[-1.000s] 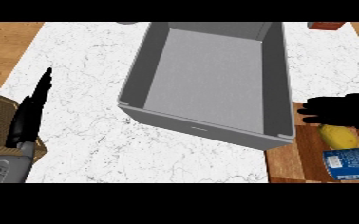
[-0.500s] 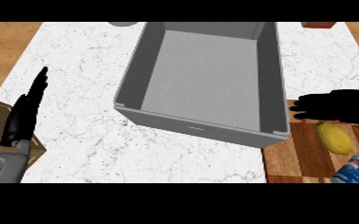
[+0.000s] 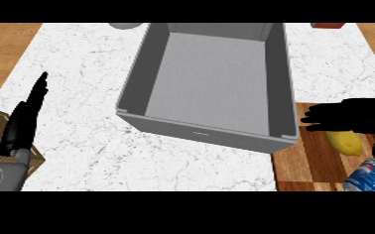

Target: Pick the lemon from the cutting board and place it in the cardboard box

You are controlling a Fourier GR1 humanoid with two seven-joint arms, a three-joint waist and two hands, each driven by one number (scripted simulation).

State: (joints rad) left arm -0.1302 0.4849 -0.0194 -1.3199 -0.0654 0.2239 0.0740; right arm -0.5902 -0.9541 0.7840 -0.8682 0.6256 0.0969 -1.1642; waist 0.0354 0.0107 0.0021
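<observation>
The lemon (image 3: pixel 345 142) lies on the cutting board (image 3: pixel 311 161) at lower right, just under the right hand (image 3: pixel 344 116), whose fingers are spread and hold nothing. Likely light, firm and prone to rolling, it suits a grasp across its middle. The left hand (image 3: pixel 24 121) rests open at lower left.

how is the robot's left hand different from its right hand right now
The left hand shows at the view's left edge over the marble counter, fingers straight, pointing up the view. The right hand is at the right edge over the cutting board, fingers pointing left, just above the lemon. Both are black, and neither holds anything.
</observation>
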